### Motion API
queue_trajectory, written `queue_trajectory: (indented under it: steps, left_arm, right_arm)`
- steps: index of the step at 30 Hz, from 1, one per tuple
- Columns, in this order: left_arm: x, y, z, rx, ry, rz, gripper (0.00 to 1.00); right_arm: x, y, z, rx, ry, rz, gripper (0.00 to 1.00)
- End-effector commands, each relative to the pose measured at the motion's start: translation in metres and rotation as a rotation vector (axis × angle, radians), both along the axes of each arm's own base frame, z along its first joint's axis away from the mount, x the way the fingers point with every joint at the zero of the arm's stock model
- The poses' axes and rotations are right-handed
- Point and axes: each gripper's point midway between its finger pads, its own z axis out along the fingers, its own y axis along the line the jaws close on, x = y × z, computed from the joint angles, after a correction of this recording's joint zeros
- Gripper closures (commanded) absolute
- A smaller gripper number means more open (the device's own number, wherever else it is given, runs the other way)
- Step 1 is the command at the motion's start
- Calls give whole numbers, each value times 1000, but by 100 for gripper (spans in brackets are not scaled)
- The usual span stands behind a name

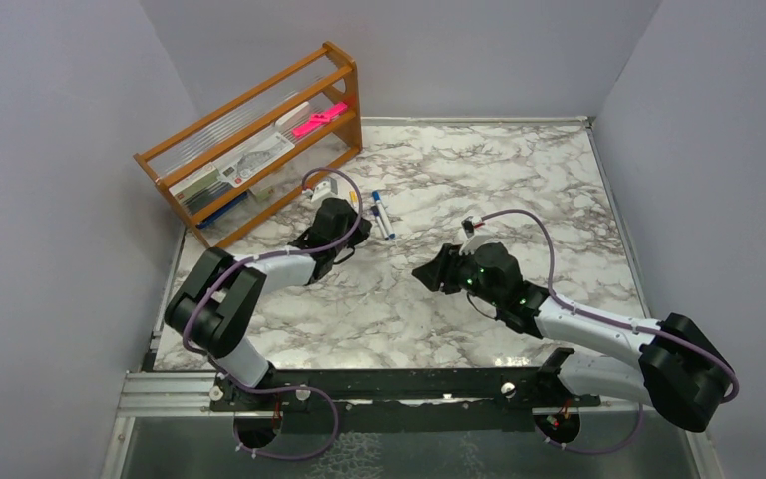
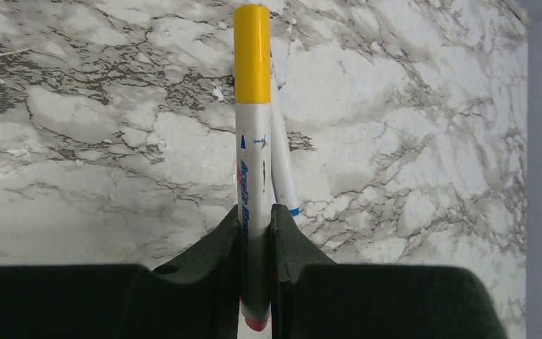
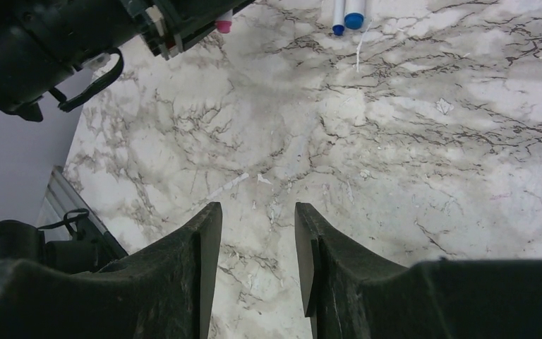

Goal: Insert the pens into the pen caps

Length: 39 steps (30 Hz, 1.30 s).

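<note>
My left gripper [image 2: 256, 212] is shut on a white-barrelled pen [image 2: 253, 155] that points away from me. A yellow cap [image 2: 252, 53] sits on its far end, and its pink-red end [image 2: 256, 323] sticks out behind the fingers. A second white pen [image 2: 283, 169] with a blue band lies on the table just right of it. In the top view the left gripper [image 1: 355, 226] is beside two pens with blue ends [image 1: 380, 215] lying together. These also show in the right wrist view [image 3: 346, 13]. My right gripper [image 3: 257, 212] is open and empty above bare marble [image 1: 429, 271].
A wooden rack [image 1: 259, 140] stands at the back left, holding flat items and a bright pink object [image 1: 319, 119]. Grey walls close in the marble table [image 1: 519, 190] on three sides. The left arm's wrist [image 3: 56, 42] fills the top left of the right wrist view.
</note>
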Motion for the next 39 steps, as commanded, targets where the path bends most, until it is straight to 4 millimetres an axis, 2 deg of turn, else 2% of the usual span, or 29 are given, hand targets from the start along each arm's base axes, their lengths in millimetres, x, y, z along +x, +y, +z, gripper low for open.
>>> queue_trajectory:
  steps: [1, 6, 7, 9, 13, 17, 19, 23, 24, 25, 26, 29, 31, 32, 35, 36, 37, 38, 39]
  left_arm:
    - [10, -4, -14, 24, 47, 50, 97]
    - [14, -10, -25, 24, 75, 46, 75]
    - [14, -10, -35, 35, 94, 43, 70]
    - [14, -14, -42, 36, 111, 29, 62]
    - [12, -17, -44, 28, 123, 14, 48]
    - [9, -11, -35, 33, 97, 23, 46]
    - [6, -6, -22, 31, 66, 34, 46]
    - [-4, 6, -3, 47, 11, 34, 47]
    - [-7, 9, 4, 51, -8, 33, 49]
    - [-11, 13, 9, 59, -25, 32, 52]
    - [-15, 18, 14, 66, -42, 32, 56]
    - [-28, 31, 31, 98, -86, 29, 73]
    - [-37, 39, 40, 125, -106, 16, 88]
    - [-42, 42, 45, 137, -117, 8, 99]
    - [-57, 49, 58, 172, -150, -38, 100]
    - [-63, 51, 62, 177, -158, -54, 100]
    - [-68, 52, 66, 180, -171, -70, 94]
    - [-73, 53, 71, 184, -187, -91, 82]
    - [-79, 55, 74, 179, -201, -97, 69]
  right_arm:
    - [0, 4, 10, 6, -20, 19, 58]
    - [1, 0, 9, -15, -28, 10, 58]
    - [1, 0, 10, -18, -29, 9, 59]
    - [1, -1, 10, -21, -32, 7, 59]
    - [2, -1, 9, -23, -31, 5, 59]
    - [7, -1, 9, -40, -44, -7, 59]
    - [14, -2, 12, -67, -63, -23, 59]
    - [36, 2, 26, -136, -128, -40, 65]
    - [42, 4, 29, -148, -142, -41, 73]
    - [48, 8, 36, -154, -167, -38, 88]
    - [54, 11, 37, -165, -180, -36, 98]
    - [69, 24, 36, -202, -201, -9, 99]
    - [76, 34, 28, -232, -186, 21, 99]
    - [79, 40, 19, -251, -169, 40, 99]
    - [82, 51, 10, -253, -146, 76, 99]
    - [82, 53, 8, -249, -148, 85, 94]
    - [82, 55, 7, -244, -153, 97, 82]
    - [83, 58, 8, -244, -165, 107, 65]
    - [83, 59, 8, -245, -176, 120, 54]
